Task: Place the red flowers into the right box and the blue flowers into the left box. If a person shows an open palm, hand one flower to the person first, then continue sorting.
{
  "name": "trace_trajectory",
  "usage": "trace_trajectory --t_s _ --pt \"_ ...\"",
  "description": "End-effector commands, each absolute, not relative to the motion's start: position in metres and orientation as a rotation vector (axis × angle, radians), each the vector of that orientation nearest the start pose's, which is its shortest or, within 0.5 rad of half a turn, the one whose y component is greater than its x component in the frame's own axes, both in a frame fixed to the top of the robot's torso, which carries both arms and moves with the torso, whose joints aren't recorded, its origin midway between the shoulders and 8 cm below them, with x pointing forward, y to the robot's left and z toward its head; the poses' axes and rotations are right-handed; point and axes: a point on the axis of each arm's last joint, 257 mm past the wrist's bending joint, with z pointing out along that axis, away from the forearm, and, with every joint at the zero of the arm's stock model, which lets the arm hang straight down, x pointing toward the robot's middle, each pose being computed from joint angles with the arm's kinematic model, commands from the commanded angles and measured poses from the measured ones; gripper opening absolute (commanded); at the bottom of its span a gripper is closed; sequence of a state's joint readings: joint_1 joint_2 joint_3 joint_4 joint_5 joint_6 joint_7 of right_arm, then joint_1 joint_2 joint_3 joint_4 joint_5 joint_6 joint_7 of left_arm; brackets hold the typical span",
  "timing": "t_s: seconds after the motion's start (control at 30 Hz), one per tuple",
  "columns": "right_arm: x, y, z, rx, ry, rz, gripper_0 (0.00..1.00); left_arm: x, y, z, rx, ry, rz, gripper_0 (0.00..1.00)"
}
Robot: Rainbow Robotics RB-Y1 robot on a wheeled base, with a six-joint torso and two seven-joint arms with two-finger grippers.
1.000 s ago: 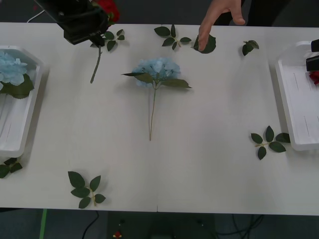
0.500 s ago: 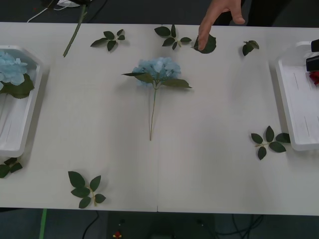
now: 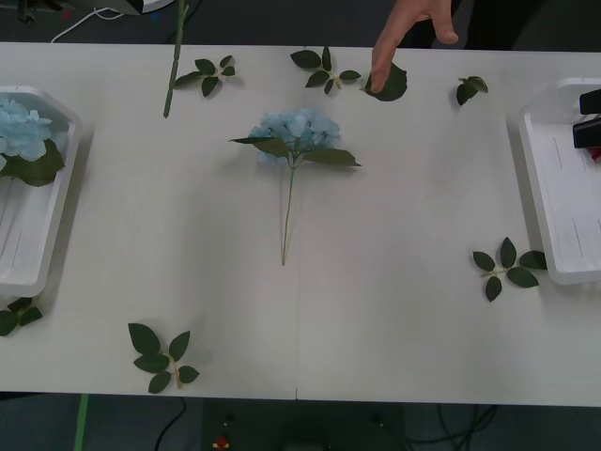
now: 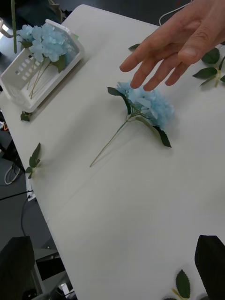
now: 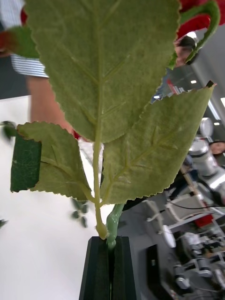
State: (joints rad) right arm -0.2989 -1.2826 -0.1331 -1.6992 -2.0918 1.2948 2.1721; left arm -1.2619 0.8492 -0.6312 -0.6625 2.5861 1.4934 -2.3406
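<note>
**Rose lifted clear of table; person's hand out at far edge**

The red rose (image 5: 197, 18) is clamped by its stem between the black fingers of the left gripper (image 5: 108, 262), which are pressed together on it. In the front view only the stem (image 3: 173, 66) hangs into frame at the far left; a second ago the gripper and rose head were low over the table there, so the flower has been raised and carried upward and away.

A blue flower (image 3: 296, 132) lies mid-table, untouched. Another blue flower (image 3: 21, 127) lies in the left box (image 3: 28, 268).

The right gripper (image 3: 590, 127) sits parked over the right box (image 3: 554, 230); its fingers (image 4: 213, 262) stand apart, empty.

A person's hand (image 3: 408, 38) reaches over the far edge, fingers spread downward.

Judgement: the lifted rose probably goes to that hand first, not the right box.
</note>
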Motion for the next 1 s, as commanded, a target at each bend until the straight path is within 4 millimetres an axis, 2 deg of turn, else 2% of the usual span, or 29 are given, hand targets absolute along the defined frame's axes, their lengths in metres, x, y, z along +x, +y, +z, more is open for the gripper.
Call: trace_trajectory --t_s 0.03,0.1,0.2,0.37,0.57,0.77,1.0 --pt "0.41 -0.267 -0.007 -0.961 1.991 0.767 1.0 0.487 0.098 0.107 0.901 1.553 -1.652 0.0" --pt "0.407 -0.264 -0.004 -0.945 1.993 0.802 1.0 0.477 0.091 0.106 0.91 1.504 -1.682 0.0" --pt "0.402 -0.255 0.001 -0.874 2.008 0.908 1.0 0.462 0.069 0.098 0.91 1.445 -1.704 0.0" --pt "0.385 -0.234 0.017 -0.751 2.02 1.158 1.0 0.453 0.03 0.081 0.861 1.413 -1.639 0.0" --pt "0.372 -0.219 0.03 -0.634 2.024 1.381 1.0 0.449 -0.002 0.069 0.815 1.397 -1.616 0.0" --pt "0.374 -0.207 0.033 -0.645 1.963 1.419 1.0 0.44 -0.031 0.08 0.782 1.334 -1.692 0.0" --pt "0.387 -0.183 0.032 -0.881 1.802 1.221 1.0 0.423 -0.069 0.093 0.735 1.276 -1.775 0.0"
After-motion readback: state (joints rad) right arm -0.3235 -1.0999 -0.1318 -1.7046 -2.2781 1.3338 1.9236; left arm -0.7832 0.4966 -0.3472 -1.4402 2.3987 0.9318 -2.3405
